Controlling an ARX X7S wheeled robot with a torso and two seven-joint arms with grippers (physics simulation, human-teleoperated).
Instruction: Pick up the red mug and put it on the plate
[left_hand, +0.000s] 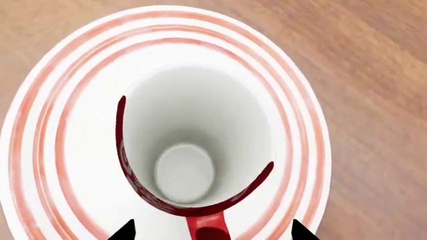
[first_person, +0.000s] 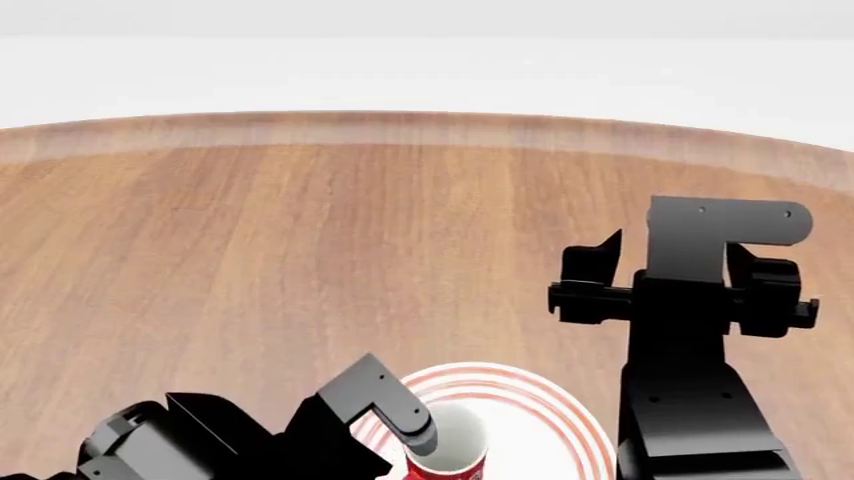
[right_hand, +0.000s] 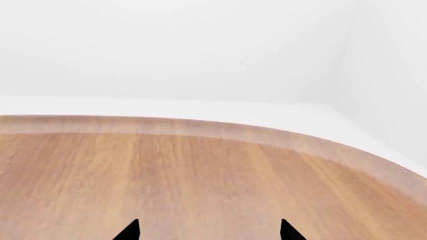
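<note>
Left wrist view: the red mug (left_hand: 193, 160) was seen from directly above, its white interior open to the camera and its red handle (left_hand: 208, 227) pointing back toward the left gripper (left_hand: 212, 231). Two dark fingertips (left_hand: 124, 231) stood apart, one on each side of the handle, neither visibly touching the mug. The mug appeared within the ringed rim of the plate (left_hand: 47, 150); whether it rested on the plate or hung just above it could not be told from this view.

Head view: the left gripper (first_person: 416, 432) sat just to the left of the mug (first_person: 447, 455), with the plate (first_person: 554, 410) beneath and around it, at the near edge of the wooden table (first_person: 294, 260). Contact between mug and plate could not be told here either. The right gripper (first_person: 681, 285) stood raised, beyond and to the side of the plate and well apart from it; the spread of its fingers could not be read here.

Right wrist view: the right gripper (right_hand: 208, 232) showed two dark fingertips (right_hand: 288, 231) spread apart with nothing between them. Beyond them lay the table (right_hand: 200, 175), its curved far edge and a pale wall (right_hand: 187, 50).
</note>
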